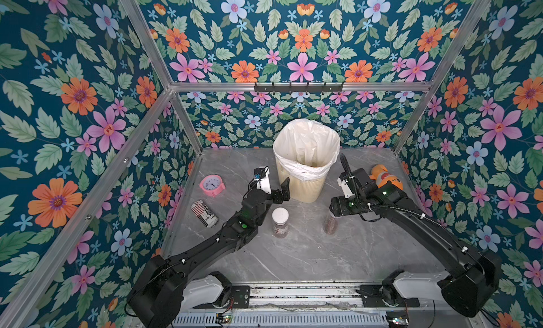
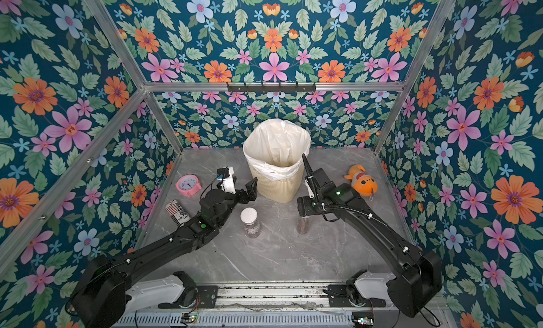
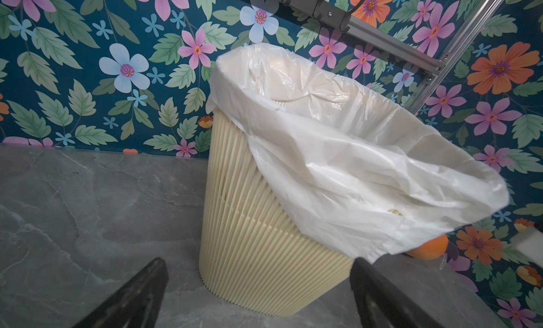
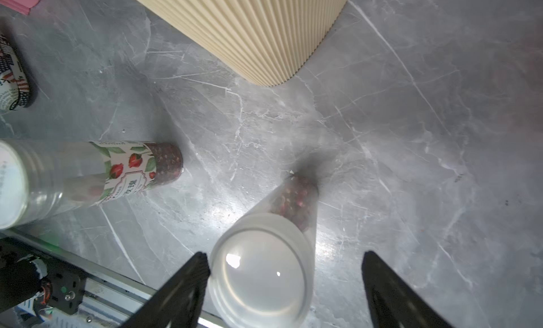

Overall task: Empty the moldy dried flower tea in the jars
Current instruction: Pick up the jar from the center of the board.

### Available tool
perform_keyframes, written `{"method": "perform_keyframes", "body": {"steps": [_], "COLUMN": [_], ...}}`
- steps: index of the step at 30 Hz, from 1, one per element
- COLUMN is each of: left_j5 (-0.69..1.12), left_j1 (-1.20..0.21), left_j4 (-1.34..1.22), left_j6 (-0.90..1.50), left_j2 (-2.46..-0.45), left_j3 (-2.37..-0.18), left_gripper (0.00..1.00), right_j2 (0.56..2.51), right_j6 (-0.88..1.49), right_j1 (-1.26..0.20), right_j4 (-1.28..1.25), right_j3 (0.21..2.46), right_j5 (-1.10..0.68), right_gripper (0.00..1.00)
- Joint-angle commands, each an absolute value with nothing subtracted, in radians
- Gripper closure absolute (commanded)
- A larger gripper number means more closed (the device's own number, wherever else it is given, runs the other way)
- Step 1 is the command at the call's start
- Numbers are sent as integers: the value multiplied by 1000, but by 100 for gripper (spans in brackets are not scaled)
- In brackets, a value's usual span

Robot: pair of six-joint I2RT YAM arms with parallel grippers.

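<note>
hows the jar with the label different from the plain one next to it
The labelled jar wears a rose-printed label; the plain jar has bare clear walls. The labelled jar has an opaque white lid, the plain jar a translucent lid. The plain jar stands between the right gripper's open fingers; the labelled jar stands free. Both are upright on the table, lidded, with reddish dried flower tea inside.

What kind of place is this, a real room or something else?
Probably a staged robot test booth, not a home: floral-printed wall panels in a bare aluminium frame, and two black robot arms mounted on a metal rail at a grey marble-look tabletop.
</note>
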State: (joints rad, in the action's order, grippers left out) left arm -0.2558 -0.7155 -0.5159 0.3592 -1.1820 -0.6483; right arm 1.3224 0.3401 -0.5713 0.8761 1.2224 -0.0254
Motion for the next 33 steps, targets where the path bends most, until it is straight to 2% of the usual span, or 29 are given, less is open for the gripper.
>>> {"method": "perform_keyframes", "body": {"steps": [1, 4, 10, 12, 22, 24, 27, 33], "left_j5": [-251, -254, -250, -251, -235, -228, -212, -114], "left_j1": [-715, -716, -716, -715, -716, -715, -716, -716], "left_j4": [-543, -543, -538, -537, -510, -505, -493, -480], "left_j6": [369, 373, 373, 373, 380, 383, 384, 347], "left_j2": [-1184, -1179, -1184, -1186, -1190, -1186, -1189, -1209], "left_j3": [-642, -634, -628, -628, -640, -640, -646, -665], "left_gripper": [1, 1, 1, 1, 1, 1, 1, 1], "right_j2": [1349, 1365, 1370, 1357, 1380, 1378, 1364, 1332], "right_j6": [365, 377, 380, 382, 375, 374, 375, 369], "right_j1": [-593, -603, -611, -611, -616, -619, -619, -620], "right_j4": [895, 900, 908, 902, 940, 952, 952, 965], "right_j3": [1234, 1232, 1227, 1221, 1220, 1220, 1220, 1226], "right_j5": [-5, 1, 19, 22, 45, 60, 64, 70], "right_gripper": [20, 24, 26, 30, 32, 35, 44, 46]}}
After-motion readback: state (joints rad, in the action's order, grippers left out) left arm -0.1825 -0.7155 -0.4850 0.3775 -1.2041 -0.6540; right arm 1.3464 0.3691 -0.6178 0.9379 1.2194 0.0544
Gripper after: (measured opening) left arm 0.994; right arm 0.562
